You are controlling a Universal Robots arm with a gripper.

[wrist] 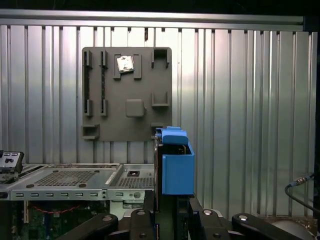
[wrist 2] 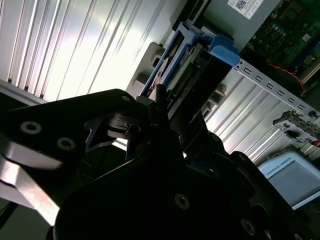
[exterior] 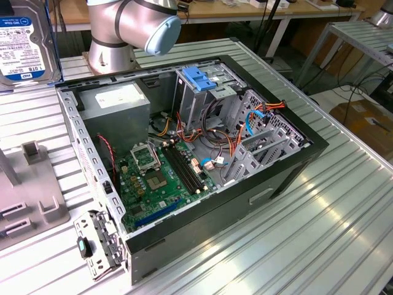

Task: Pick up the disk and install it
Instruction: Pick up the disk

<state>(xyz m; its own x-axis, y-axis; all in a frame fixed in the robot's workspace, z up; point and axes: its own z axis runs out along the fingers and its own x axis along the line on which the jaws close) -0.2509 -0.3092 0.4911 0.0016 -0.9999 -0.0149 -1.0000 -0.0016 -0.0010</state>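
Gripping the disk [wrist: 174, 165] by its upper edge, the claw [wrist: 172, 212] is closed on it from both sides, with the blue rail frame held between its fingers in both wrist views. The pick-up looks done: the disk hangs in the air just outside the open computer case [exterior: 245, 203], on the exterior view's left of it, clear of the grey holder plate [wrist: 115, 125] that lies on the surface [exterior: 307, 246] beside the case. Installing is all that is left, judging by this. Inside the case the drive cage [exterior: 196, 101] carries a blue bracket [exterior: 201, 78], and the disk is well apart from that cage and outside the case walls.
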